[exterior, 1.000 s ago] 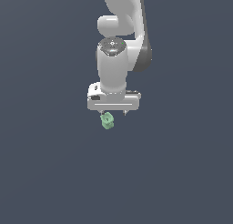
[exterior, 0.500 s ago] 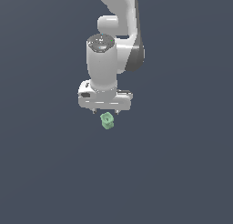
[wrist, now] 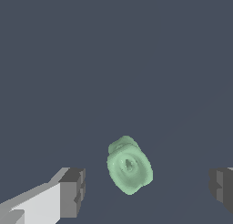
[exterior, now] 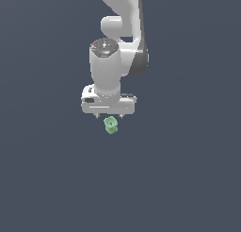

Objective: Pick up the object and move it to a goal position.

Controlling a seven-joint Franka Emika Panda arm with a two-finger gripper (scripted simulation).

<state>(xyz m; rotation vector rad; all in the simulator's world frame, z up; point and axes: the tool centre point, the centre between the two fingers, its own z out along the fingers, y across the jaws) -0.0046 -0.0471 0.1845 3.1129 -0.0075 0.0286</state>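
The object (exterior: pixel 110 125) is a tiny pale mint-green lumpy piece lying on the dark floor just below the white gripper (exterior: pixel 109 116) in the exterior view. In the wrist view the object (wrist: pixel 129 165) sits between the two grey fingertips (wrist: pixel 73 192), touching neither. The jaws stand wide apart. The gripper is open and empty, hovering right over the object.
The white arm (exterior: pixel 120 42) rises from the gripper toward the top of the exterior view. The floor (exterior: pixel 188 169) is a plain dark grey-blue surface.
The gripper has shifted toward the exterior view's left, and has turned a little. The object has stayed in place.
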